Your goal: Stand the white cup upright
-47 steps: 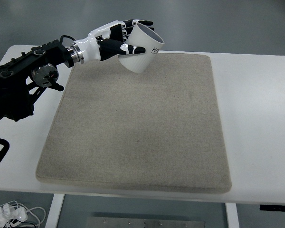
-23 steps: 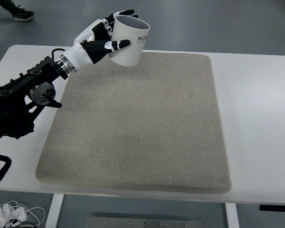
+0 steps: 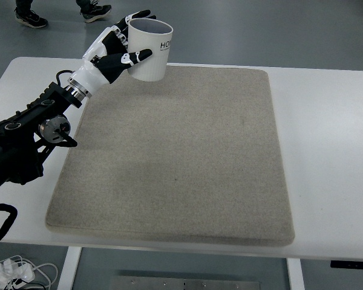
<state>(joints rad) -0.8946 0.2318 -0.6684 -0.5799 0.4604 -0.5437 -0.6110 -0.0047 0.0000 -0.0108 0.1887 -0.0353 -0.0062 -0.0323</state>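
In the upper left of the frame, the left hand [image 3: 118, 51] grips the white cup [image 3: 149, 49] nearly upright above the mat [image 3: 175, 157]; setting it down remains.

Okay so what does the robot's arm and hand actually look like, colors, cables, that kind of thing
Only the left arm shows. It is black, built from open, skeletal-looking links, with a round grey metal joint on its side and a thin black cable looping near the wrist. A silver ring joins it to the left robot hand, which has a white shell over the palm and back, and black fingers with white segments at the knuckles.
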